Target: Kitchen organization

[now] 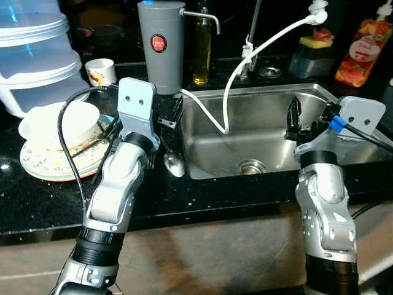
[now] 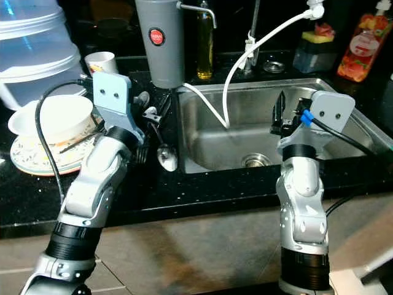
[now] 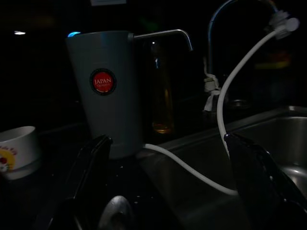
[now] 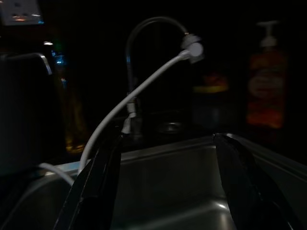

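A spoon [image 1: 174,164] is seen on the counter [image 1: 202,196] at the sink's [image 1: 258,132] left rim; the left pincer [image 3: 163,191] is spread open above it, but not reaching for it; both arms stay raised

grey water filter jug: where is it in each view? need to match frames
Left eye: grey jug, top centre, behind the left tool.
Right eye: top, left of centre.
Left wrist: centre-left, red sticker facing the camera.
Right wrist: too dark to tell.
Shared landmark: white hose running into the sink.
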Available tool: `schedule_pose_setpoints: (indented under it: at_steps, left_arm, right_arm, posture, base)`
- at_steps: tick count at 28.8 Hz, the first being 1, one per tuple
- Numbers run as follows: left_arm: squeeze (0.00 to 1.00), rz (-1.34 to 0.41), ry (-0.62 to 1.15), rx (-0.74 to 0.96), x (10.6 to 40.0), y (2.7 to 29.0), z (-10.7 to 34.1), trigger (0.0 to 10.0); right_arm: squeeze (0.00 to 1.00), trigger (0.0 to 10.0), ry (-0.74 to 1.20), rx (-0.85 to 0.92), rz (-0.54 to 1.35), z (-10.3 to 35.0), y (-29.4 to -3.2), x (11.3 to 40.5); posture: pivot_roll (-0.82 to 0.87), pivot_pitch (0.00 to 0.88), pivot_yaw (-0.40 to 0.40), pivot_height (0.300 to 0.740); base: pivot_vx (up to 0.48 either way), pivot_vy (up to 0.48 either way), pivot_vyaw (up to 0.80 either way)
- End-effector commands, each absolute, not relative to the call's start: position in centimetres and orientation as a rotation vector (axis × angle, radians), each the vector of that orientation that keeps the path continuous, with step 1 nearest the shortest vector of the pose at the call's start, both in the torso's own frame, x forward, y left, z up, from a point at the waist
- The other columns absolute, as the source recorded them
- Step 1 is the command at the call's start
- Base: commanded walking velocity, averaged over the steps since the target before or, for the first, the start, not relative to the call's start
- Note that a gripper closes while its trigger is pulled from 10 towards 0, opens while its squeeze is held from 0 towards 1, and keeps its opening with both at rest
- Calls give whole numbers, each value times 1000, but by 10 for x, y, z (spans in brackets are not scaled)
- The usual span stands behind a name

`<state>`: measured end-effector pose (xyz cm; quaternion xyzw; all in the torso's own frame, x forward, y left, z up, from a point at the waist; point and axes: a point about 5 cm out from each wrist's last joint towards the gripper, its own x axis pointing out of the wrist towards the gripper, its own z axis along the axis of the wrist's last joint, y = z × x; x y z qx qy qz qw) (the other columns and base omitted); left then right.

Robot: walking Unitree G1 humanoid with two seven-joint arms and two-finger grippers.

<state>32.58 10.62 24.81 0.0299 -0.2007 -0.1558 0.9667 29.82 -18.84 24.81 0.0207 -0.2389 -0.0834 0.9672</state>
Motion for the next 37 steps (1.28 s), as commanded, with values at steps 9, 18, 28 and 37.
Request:
schedule_pose_setpoints:
  at_steps: [9, 18, 28, 37]
  left_arm:
    - [0, -299, -393, 42, 328, 108, 249, 10000]
    - [0, -289, -380, 11, 329, 111, 250, 10000]
    - [0, -288, -371, -4, 329, 111, 249, 10000]
    - [0, -284, -372, -6, 329, 111, 249, 10000]
  right_arm:
    - [0, 10000, -485, 42, -173, 248, -191, 297]
    - [0, 10000, -486, 44, -169, 248, -191, 297]
    - [0, 10000, -486, 43, -168, 248, -191, 297]
    - [0, 10000, -486, 45, -167, 248, -191, 297]
  posture:
    - [-13, 0, 33, 740]
    - [-12, 0, 31, 740]
    - [-12, 0, 31, 740]
    - [-12, 0, 30, 740]
  base:
    - [0, -120, 0]
    - [0, 0, 0]
    - [0, 83, 0]
    - [0, 467, 0]
